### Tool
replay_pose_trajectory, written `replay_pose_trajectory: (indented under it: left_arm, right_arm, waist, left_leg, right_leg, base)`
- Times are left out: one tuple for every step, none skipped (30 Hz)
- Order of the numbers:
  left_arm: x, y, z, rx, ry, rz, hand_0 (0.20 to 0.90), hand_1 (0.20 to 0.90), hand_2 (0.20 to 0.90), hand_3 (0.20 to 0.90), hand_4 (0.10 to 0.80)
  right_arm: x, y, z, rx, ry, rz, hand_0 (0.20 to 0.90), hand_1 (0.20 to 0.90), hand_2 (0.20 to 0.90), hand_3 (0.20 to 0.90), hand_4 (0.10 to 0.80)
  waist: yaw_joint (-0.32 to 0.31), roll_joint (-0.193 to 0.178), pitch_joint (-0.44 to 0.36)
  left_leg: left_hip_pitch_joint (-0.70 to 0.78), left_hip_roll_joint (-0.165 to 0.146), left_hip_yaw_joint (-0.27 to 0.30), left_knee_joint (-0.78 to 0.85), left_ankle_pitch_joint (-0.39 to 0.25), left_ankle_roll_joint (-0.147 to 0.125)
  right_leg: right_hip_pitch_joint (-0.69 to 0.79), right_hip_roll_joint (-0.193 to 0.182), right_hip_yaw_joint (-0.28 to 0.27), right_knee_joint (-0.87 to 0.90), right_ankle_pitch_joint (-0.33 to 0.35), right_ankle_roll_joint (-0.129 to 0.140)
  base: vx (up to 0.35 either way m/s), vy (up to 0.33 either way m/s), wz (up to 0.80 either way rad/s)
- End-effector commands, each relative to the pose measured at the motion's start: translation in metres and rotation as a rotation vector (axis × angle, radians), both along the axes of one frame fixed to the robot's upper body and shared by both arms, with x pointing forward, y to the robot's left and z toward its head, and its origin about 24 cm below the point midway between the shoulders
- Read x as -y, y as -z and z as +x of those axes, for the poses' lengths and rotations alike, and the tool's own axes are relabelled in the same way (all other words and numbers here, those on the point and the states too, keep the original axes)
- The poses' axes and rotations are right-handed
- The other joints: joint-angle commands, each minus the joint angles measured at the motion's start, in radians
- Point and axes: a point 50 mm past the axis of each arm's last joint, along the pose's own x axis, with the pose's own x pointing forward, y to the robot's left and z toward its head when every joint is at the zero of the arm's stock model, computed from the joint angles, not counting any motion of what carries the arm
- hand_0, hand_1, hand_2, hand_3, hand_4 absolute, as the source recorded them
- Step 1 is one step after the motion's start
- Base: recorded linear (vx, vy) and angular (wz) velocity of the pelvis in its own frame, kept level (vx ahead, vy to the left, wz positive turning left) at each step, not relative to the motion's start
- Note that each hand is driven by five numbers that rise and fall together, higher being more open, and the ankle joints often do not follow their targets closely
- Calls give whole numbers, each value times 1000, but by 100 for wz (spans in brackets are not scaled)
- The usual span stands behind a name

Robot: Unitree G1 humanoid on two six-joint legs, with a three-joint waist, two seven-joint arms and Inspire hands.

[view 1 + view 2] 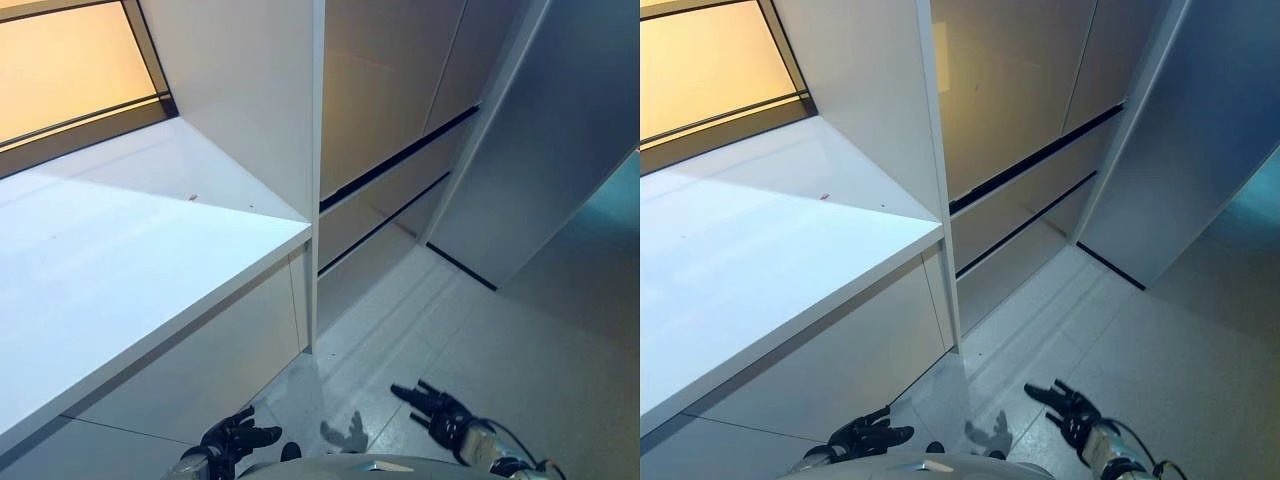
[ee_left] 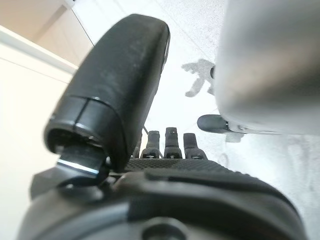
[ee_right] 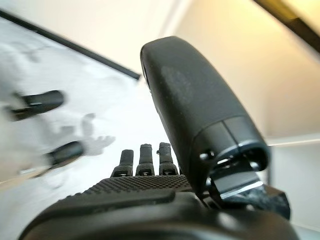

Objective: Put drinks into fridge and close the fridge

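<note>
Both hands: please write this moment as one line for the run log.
left hand: open, empty, low over floor | right hand: open, empty | drinks: none in view | white counter: no drinks

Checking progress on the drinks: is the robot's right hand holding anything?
No, it is empty. The right hand hangs open over the floor, fingers spread with nothing between them. No drink shows in any view.

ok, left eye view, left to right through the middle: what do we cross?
White counter → upright white panel → beige cabinet fronts with dark gaps → grey door panel. No drinks visible. Lower edge: left hand, then right hand, both open over the floor.
</note>
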Motion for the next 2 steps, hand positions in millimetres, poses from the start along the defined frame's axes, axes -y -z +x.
replay_pose_trajectory:
  left_arm:
    - [7, 1, 6, 19, -20, -14, 900, 900, 900, 900, 800]
    - [10, 2, 3, 13, -12, -19, 900, 900, 900, 900, 800]
  right_arm:
    - [0, 1, -1, -14, -99, -33, 900, 900, 900, 900, 800]
    - [-5, 4, -8, -47, -143, -25, 900, 900, 900, 900, 800]
  waist:
    - [24, 5, -25]
    - [24, 8, -25]
  left_leg:
    - [-1, 1, 31, 58, -99, 4]
    - [0, 0, 28, 59, -98, 4]
  right_leg:
    - [-41, 0, -62, 44, 2, 27]
    - [-39, -1, -64, 47, 0, 26]
  base:
    - [19, 48, 7]
    - [14, 34, 4]
